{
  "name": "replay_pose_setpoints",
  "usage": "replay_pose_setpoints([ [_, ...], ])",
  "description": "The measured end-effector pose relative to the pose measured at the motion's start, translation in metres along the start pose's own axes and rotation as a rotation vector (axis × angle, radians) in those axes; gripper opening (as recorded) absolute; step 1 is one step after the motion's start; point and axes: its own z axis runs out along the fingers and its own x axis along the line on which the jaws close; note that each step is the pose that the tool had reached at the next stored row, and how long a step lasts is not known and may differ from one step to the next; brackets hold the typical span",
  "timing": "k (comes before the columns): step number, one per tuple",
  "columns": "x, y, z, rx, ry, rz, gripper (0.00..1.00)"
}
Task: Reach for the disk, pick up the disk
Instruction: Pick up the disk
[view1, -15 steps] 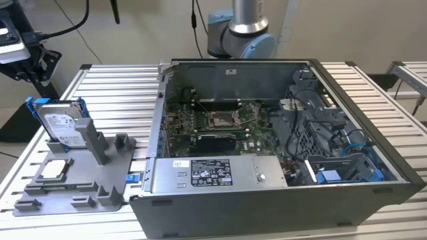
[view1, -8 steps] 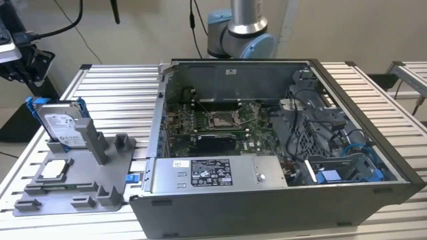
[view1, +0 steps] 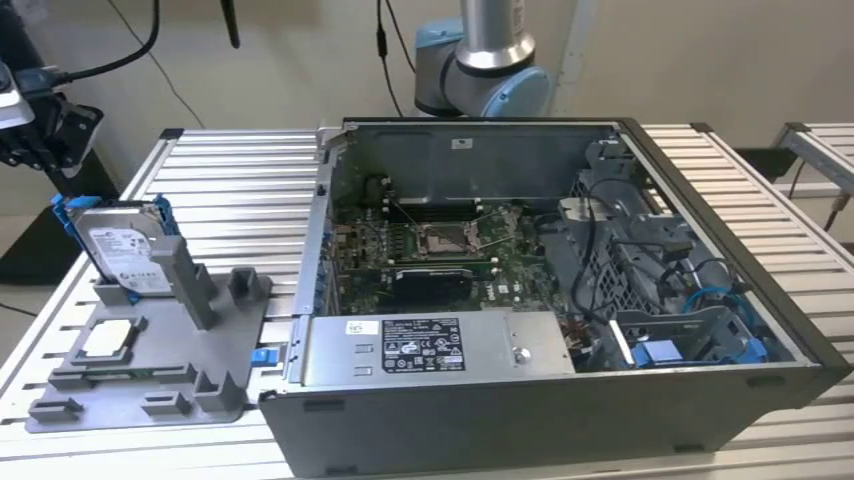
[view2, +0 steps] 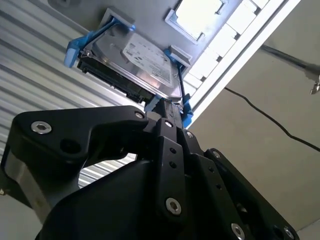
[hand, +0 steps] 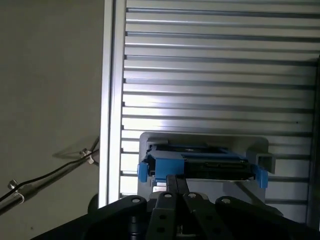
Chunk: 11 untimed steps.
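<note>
The disk (view1: 124, 247) is a silver hard drive with a white label and blue rails. It stands on edge in a slot of the grey fixture (view1: 160, 385) at the exterior view's left. My black gripper (view1: 34, 135) hangs above and behind it, its fingertips at the disk's edge. In the second wrist view the gripper (view2: 167, 116) ends at the disk's edge, near its blue rail. In the first wrist view the gripper (hand: 176, 180), its two fingers close together on the thin edge of the disk's caddy, sits in front of the disk's (hand: 200, 167) upper edge.
An open computer case (view1: 534, 300) takes up the middle and the exterior view's right side of the slatted aluminium table (view1: 227, 160). A small square silver chip (view1: 110, 340) lies on the grey fixture. The table edge (hand: 107, 100) and a cable (hand: 40, 177) lie close to the disk.
</note>
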Motion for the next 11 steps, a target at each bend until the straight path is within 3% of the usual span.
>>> replay_pose_setpoints([
  [11,0.0001,-0.0001,0.0,0.0001,0.0003,-0.009,0.0],
])
